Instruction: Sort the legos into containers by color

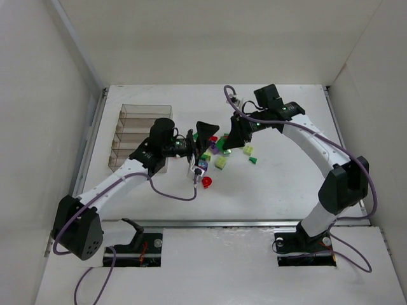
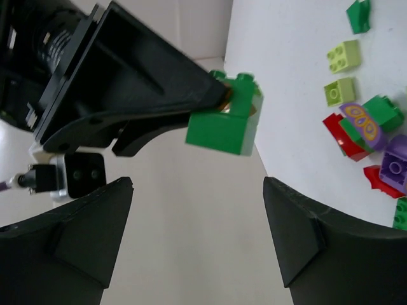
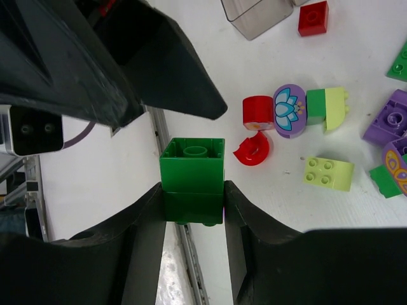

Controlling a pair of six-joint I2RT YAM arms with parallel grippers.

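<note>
The left gripper (image 2: 197, 190) stands open, its two fingers spread wide with nothing between them. Straight ahead of it, just past the fingertips and a little above their midline in the left wrist view, hangs the green brick (image 2: 222, 127). The brick is not yet inside the left jaws, and their gap is clearly wider than it is.

The right gripper (image 3: 193, 190) is closed on that brick. It pinches the lower half from both sides, so the hollow upper half sticks out free beyond its fingertips. The free end points towards the left gripper, so the brick's long axis runs roughly along the line between the two grippers. This looks like a handover in mid-air above the desk (image 1: 286, 184), and it turns on the left fingers coming forward to straddle the free end.

The left arm (image 1: 121, 181) stretches low from its base towards the middle of the desk, passing just beside the container (image 1: 146, 107). That makes it the nearer arm for a drop there. The right arm (image 1: 318, 143) rises to a high elbow on the right and reaches to the far centre. Its wrist then bends back down towards the middle to meet the left gripper. The loose legos (image 1: 221, 162) lie scattered on the desk below and just right of the meeting point.
</note>
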